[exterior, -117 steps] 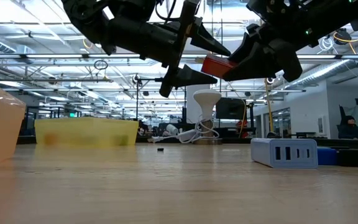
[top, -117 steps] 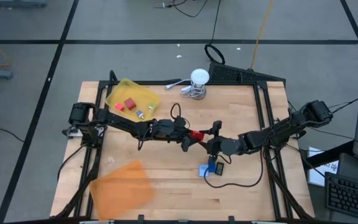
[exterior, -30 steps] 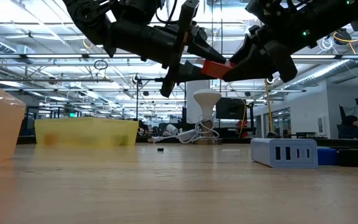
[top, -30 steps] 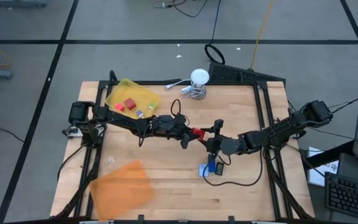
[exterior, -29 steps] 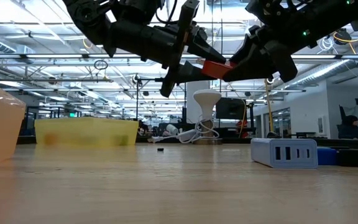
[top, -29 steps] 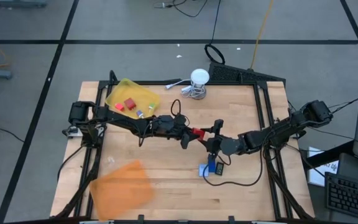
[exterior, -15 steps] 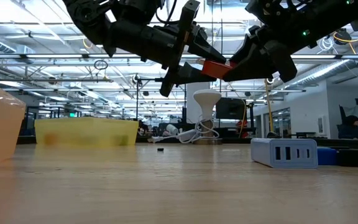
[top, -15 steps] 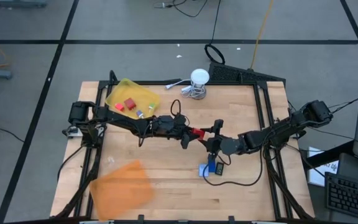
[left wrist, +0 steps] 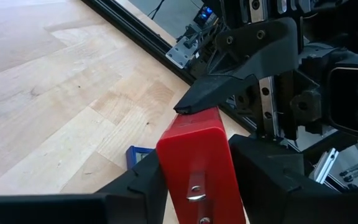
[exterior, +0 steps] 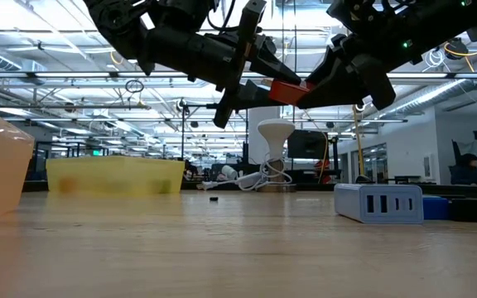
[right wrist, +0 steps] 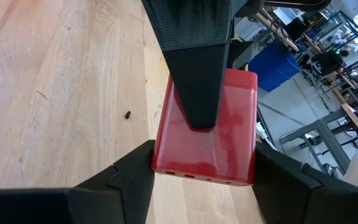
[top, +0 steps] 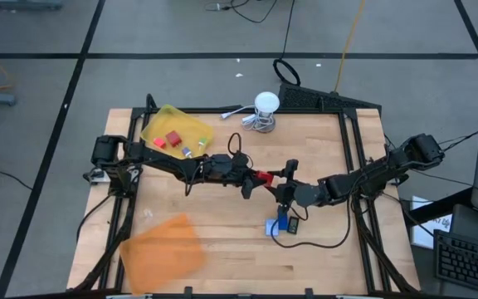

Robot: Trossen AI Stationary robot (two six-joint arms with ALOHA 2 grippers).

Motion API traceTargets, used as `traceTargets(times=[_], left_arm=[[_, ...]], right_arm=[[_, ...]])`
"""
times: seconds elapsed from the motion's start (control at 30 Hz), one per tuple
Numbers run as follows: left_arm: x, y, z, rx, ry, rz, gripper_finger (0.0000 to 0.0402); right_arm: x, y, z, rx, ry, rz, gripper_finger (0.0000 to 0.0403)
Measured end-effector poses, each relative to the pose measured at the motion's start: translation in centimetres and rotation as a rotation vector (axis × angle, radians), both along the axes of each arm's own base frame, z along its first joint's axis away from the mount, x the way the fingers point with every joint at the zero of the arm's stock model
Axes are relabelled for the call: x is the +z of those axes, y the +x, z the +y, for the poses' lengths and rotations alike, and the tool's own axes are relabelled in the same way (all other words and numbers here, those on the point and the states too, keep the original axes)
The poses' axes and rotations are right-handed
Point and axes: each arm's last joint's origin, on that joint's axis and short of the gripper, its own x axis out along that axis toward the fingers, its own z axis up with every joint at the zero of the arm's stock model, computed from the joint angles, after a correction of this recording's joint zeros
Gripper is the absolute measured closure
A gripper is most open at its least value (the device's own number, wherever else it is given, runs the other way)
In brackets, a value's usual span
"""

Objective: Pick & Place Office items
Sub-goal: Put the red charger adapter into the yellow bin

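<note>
A red block [top: 261, 177] hangs in the air over the middle of the table, between my two grippers. My left gripper [top: 252, 178] reaches it from the table's left and my right gripper [top: 277, 184] from the right, and both are shut on it. The low view shows the block [exterior: 285, 88] high above the wood. In the yellow tray [top: 191, 124] lie a red piece [top: 173, 138] and smaller coloured pieces. A tiny black piece [exterior: 214, 199] lies on the table. My left gripper [left wrist: 195, 163] pinches the red block between its two fingers, coming level from the table's left. One ribbed finger [right wrist: 194, 62] lies flat along the block's broad face [right wrist: 229, 118]. The block is lifted clear. My right gripper [right wrist: 205, 154] pinches the same block by the narrow sides [right wrist: 161, 143] of its other end. It comes level from the table's right. One fingertip [left wrist: 197, 99] meets the block's far end [left wrist: 199, 118]. The block lies roughly level between the two grippers.
An orange tray [top: 163, 253] lies at the near left. A white round object with a coiled cable [top: 264, 106] stands at the far edge. A grey multi-port charger [exterior: 379, 203] sits just below the grippers. Bare wood lies toward the near edge.
Nothing has visibly changed over the last second. Both grippers keep still on the red block. Nearly four seconds ago the left gripper's fingers stood wider apart around the block; they have since shut on it.
</note>
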Motion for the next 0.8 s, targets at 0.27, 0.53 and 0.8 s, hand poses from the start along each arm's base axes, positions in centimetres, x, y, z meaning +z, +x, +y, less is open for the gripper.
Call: traceTargets(times=[0.27,0.53,0.8], left_arm=[[-0.01,0.0,0.0,-0.001,0.005,0.002,0.0227],[-0.02,0.0,0.02,-0.003,0.014,0.002,0.0231],[0.08,0.01,0.08,0.005,-0.008,-0.008,0.0269]], right_arm=[[0.0,0.0,0.01,0.001,0.002,0.0,0.018],[0.0,0.0,0.01,0.002,0.002,0.0,0.0181],[0.0,-0.02,-0.01,-0.004,-0.013,0.004,0.0183]])
